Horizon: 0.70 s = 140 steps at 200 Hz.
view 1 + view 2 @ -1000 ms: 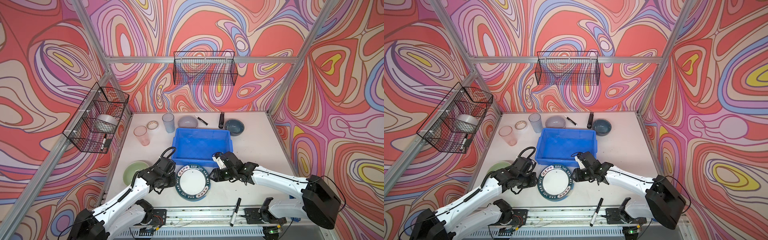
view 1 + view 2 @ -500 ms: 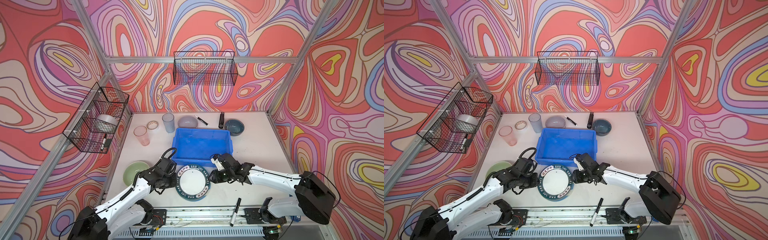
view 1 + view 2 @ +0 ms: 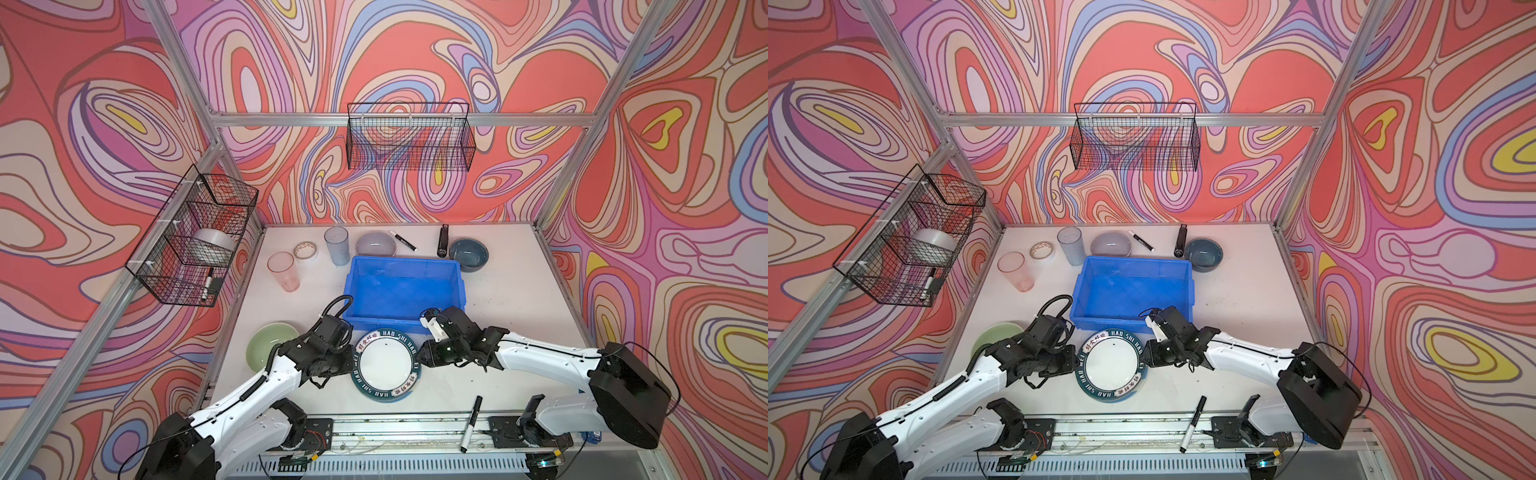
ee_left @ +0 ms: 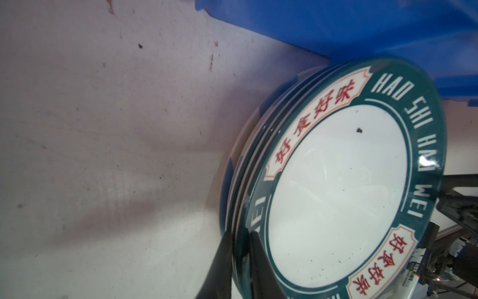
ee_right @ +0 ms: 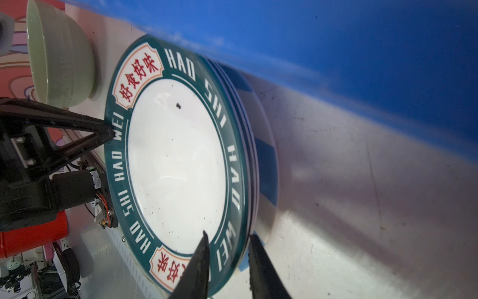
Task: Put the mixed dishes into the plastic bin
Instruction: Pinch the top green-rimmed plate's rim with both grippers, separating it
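Note:
A stack of plates lies on the table just in front of the blue plastic bin. The teal-rimmed lettered plate is on top, and a blue-white striped plate shows beneath it. My left gripper is shut on the stack's left rim. On the opposite rim, my right gripper stands narrowly open, one finger over the top plate and one beside the stack. The bin holds nothing.
A green bowl sits left of my left arm. Left of the bin stands a pink tumbler, and behind the bin stand a bluish tumbler, lavender bowl, dark blue bowl, tape roll and marker. Another marker lies at the front edge.
My right gripper has slid left onto the plates' right rim and its jaws have narrowed. The left fingers have tightened on the left rim. The plates have not moved.

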Tool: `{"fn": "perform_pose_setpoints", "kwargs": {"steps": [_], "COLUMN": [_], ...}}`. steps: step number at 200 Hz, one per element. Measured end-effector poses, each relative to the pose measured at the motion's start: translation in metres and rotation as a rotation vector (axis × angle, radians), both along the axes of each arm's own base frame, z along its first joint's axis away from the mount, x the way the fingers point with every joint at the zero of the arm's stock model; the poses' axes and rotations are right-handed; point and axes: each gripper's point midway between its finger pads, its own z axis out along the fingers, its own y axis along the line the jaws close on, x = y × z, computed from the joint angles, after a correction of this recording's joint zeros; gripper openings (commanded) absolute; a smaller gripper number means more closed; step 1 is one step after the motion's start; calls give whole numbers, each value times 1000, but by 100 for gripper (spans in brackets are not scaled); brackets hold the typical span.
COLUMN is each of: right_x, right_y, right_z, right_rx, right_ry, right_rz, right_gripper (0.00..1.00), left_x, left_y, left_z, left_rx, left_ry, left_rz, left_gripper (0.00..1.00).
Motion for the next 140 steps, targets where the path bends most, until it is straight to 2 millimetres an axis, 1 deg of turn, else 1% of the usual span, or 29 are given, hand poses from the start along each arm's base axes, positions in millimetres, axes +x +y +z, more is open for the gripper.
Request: {"fn": "perform_pose_setpoints", "kwargs": {"steps": [43, 113, 140], "right_x": [-1, -1, -2], "right_y": [1, 3, 3], "right_z": [3, 22, 23], "right_rx": [11, 60, 66], "right_ry": [2, -24, -23], "right_rz": [3, -3, -3], "right_gripper": [27, 27, 26], "left_x": [2, 2, 1], "left_y": [-1, 0, 0], "left_z": [0, -4, -4], "left_rx": [-3, 1, 0], "left_ry": [-6, -6, -6], "left_rz": [1, 4, 4], "left_gripper": [13, 13, 13]}}
